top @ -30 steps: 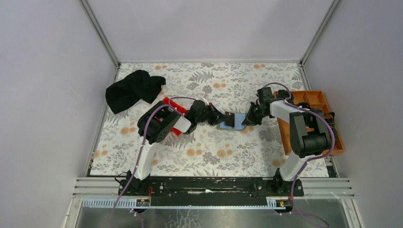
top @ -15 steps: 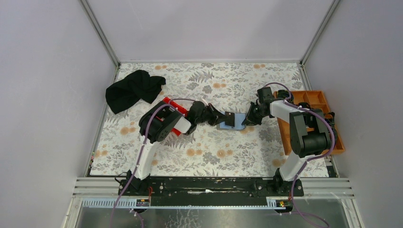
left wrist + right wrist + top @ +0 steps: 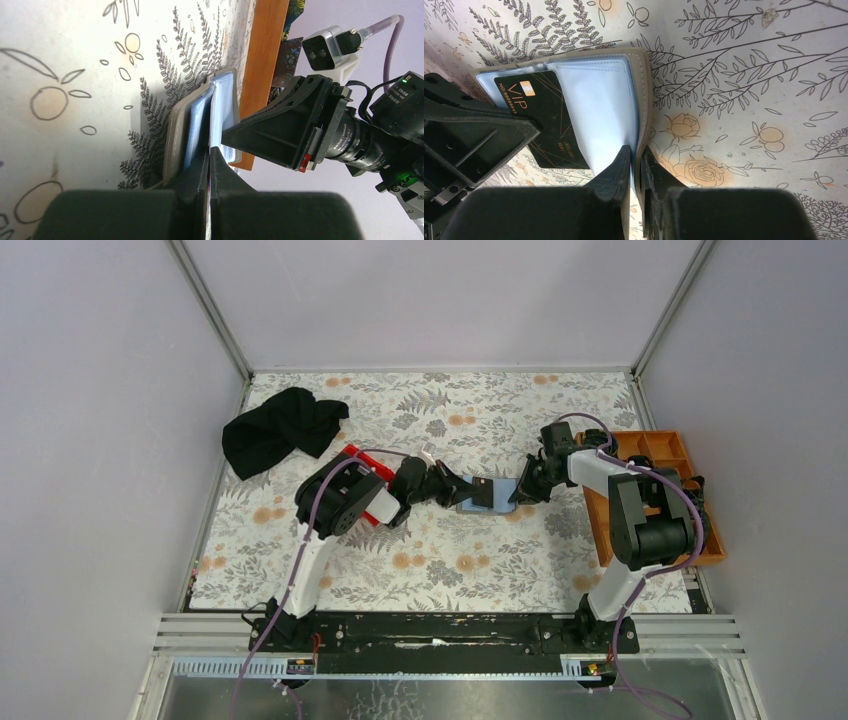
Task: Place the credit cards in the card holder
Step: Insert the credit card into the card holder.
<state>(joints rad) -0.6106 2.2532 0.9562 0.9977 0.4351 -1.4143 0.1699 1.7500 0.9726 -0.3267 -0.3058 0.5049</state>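
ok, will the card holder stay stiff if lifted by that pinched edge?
Probably floppy: the card holder shows thin sleeves fanning apart. Likely light, since the right gripper pinches only one edge. Glossy sleeves; the black card might slip.

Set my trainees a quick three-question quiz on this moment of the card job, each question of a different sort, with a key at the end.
1. Fill in: the black card bears the printed word ___.
2. What does the right gripper pinch? A. the edge of the card holder; B. the black cloth; C. the orange tray.
3. True or false: the left gripper is open and holds nothing.
Key: 1. VIP. 2. A. 3. False: it is shut on the black card.
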